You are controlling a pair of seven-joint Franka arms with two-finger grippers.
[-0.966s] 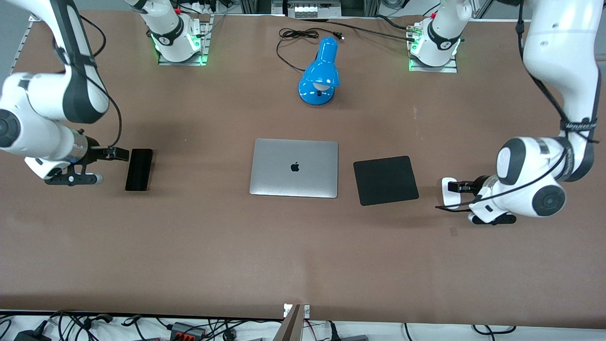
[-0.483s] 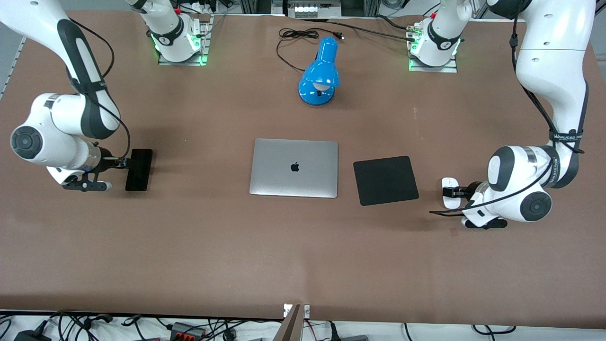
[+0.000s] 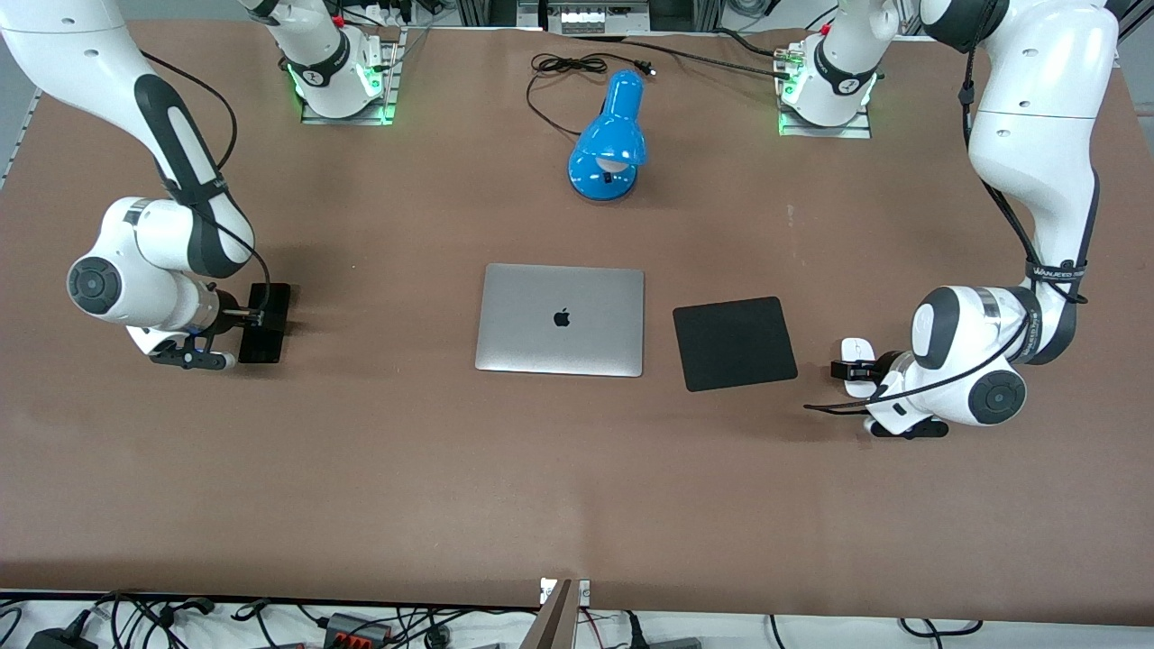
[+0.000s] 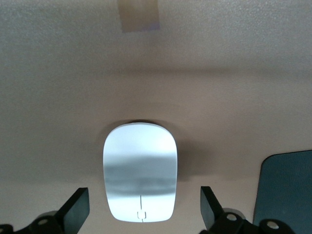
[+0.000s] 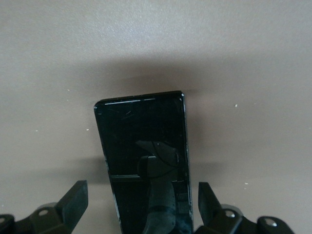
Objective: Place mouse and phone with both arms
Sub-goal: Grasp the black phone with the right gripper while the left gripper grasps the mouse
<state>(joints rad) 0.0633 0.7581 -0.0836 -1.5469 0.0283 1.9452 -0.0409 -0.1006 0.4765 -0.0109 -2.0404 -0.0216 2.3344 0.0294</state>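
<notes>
While your left gripper (image 4: 141,214) straddles the mouse (image 4: 140,173) open, your right gripper (image 5: 141,209) straddles the phone (image 5: 144,165) open.

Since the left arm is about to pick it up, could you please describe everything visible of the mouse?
The mouse is a small white oval with a smooth, glossy shell, a thin centre line and a tiny mark at its end. It lies flat on the brown table, beside the black pad toward the left arm's end. The left gripper is open with a finger at each side; neither touches it.

A closed silver laptop (image 3: 560,319) lies between the phone and a black pad (image 3: 734,342).
</notes>
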